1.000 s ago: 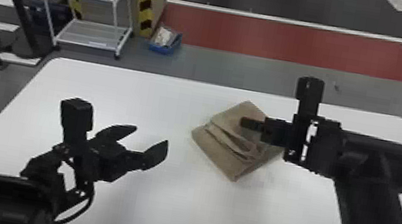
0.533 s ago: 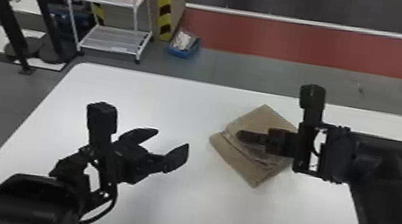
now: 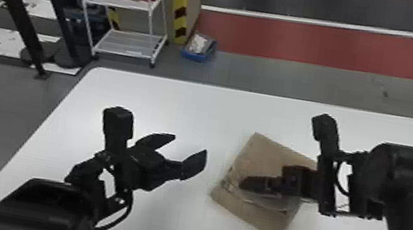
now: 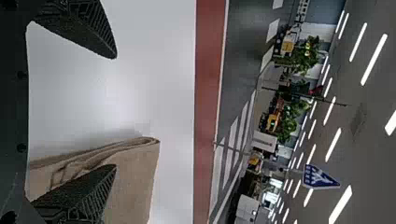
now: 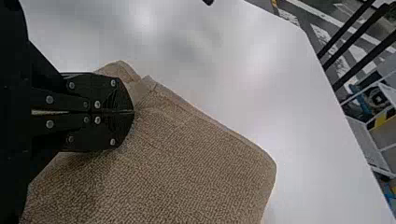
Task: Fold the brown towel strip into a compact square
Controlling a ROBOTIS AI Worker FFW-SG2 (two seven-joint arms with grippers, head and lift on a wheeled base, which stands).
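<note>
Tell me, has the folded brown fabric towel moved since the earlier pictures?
Yes, the towel has moved toward the robot, away from the white table's far edge.

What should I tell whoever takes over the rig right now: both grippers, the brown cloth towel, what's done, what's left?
Left black two-fingered gripper: open, to the left of the towel.
Right black two-fingered gripper: fingers together, at the folded towel; whether cloth is pinched between them, I can't tell.
Brown cloth towel: on the smooth white table, right of centre between the arms.
Done: folded in layers into a roughly square packet.
Left: probably clear the right gripper, then flatten and align the uneven layers.
</note>
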